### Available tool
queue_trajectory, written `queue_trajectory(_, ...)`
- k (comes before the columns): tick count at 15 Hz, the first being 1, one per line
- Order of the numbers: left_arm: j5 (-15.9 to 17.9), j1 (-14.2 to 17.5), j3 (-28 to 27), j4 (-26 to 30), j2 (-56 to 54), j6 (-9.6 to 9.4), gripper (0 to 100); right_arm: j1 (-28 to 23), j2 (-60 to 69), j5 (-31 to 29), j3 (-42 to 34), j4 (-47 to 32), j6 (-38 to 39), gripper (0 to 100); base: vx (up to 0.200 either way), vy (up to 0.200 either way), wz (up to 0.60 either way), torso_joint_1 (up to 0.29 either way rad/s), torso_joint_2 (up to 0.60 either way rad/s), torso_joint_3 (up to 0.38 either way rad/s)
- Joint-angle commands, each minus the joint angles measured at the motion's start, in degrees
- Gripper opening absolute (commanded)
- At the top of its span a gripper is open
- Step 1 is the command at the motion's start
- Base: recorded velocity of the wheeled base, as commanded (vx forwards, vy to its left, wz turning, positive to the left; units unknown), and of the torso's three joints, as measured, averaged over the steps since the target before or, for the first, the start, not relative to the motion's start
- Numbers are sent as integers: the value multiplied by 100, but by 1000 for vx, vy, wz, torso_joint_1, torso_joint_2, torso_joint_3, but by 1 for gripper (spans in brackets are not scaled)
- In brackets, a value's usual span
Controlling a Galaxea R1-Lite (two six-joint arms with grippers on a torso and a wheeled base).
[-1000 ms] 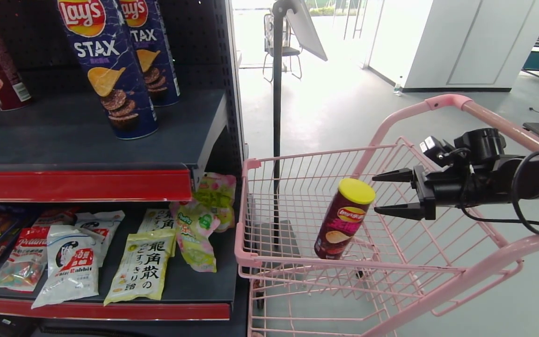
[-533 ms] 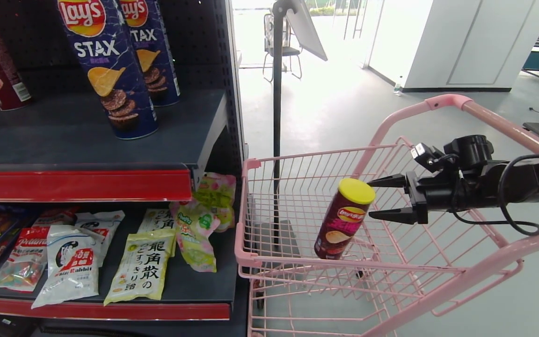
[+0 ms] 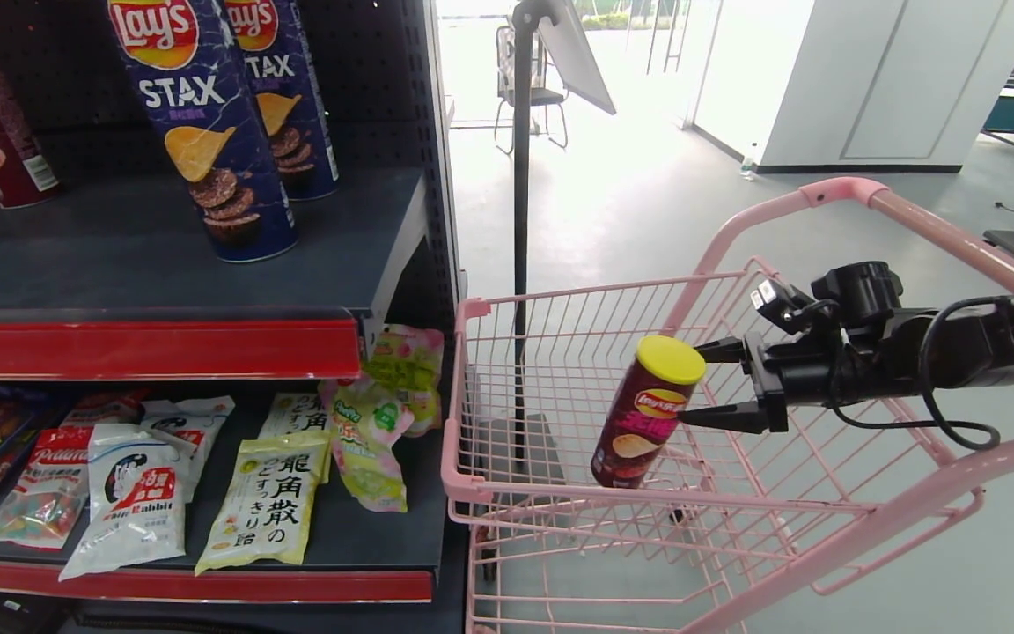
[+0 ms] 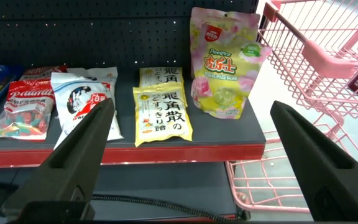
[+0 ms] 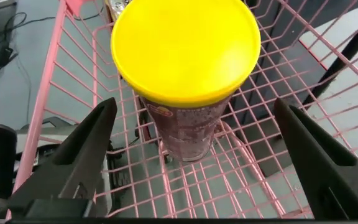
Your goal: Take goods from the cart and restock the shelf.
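Right pincer [image 3: 694, 385], black with pointed wedge fingers, stands open just right of the can [image 3: 643, 423]. The can is a glossy maroon cylinder with a round yellow lid, and it leans inside the pink wire cart [image 3: 463, 458]. Left of the cart, the dark shelf [image 3: 146, 348] holds tall blue tubes [image 3: 208, 132] above and flat crinkled bags [image 3: 265, 497] below.

Left pincer [image 4: 191, 106] gapes wide before the lower shelf board [image 4: 185, 149], where a yellow packet [image 4: 162, 115] rests beside a pink-green pouch [image 4: 224, 62].

From the right wrist, the smooth lid [image 5: 185, 46] sits between the spread fingers [image 5: 82, 155], clear of both, over thin pink grid wire [image 5: 79, 68].
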State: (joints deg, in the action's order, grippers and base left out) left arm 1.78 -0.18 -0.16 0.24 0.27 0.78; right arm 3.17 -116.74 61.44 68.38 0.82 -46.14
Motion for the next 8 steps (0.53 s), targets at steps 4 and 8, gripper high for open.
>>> queue_trajectory(4, -2, 1, -2, 2, 8, 1, 100, 281, -315, -88, -96, 279, 53, 100, 0, 0, 0, 0, 0, 0)
queue_trajectory(8, -2, 1, -2, 2, 8, 1, 100, 395, -613, -97, -88, 437, 79, 100, 0, 0, 0, 0, 0, 0)
